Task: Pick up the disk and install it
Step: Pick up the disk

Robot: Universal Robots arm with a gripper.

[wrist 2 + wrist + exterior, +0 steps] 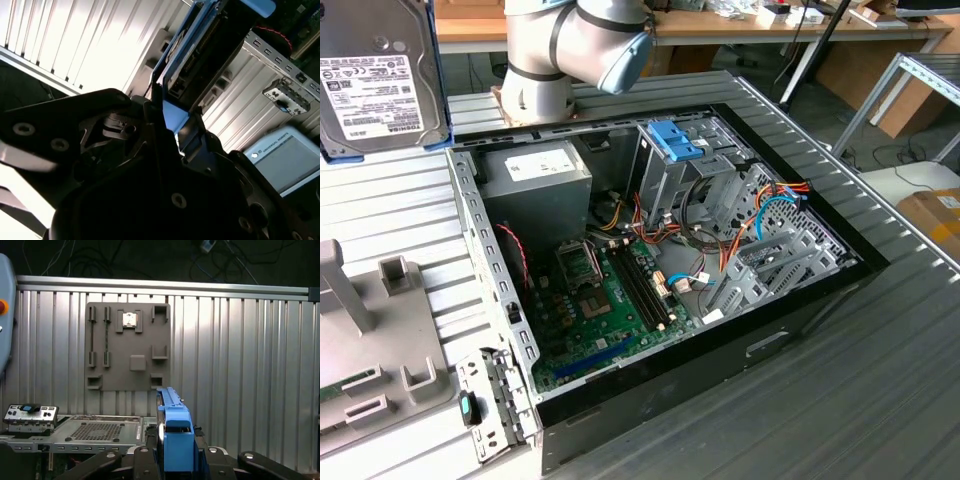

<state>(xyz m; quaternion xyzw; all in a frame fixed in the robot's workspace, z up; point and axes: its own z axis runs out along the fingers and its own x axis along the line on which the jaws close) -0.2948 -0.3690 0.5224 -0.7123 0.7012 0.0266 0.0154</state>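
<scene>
The disk (380,75) is held clear of the table, gripped by its blue carrier between the closed fingers of the gripper (176,452). In the exterior view it is seen raised, label side out, at the exterior view's left. In the first wrist view it is seen edge-on, with black fingers (145,460) pressed against each side.

An open computer case (840,265) lies flat mid-table. Inside are seen:
- a grey power supply box (535,170) with a white sticker, at the far wall
- a metal drive cage (670,185), just beside that box, topped by a bare blue bracket (675,140)
- a green motherboard (610,300) on the case floor
- orange and blue cables (770,205) looped across the bays at the exterior view's right

A grey fixture board (370,370) with slots sits near the table's edge at the exterior view's left, apart from the case. The arm's base (535,75) is mounted just behind the case.

The table (880,400) is ribbed aluminium. Behind it are seen a wooden bench (740,25), a cardboard box (930,215) and metal framing (910,75).
</scene>
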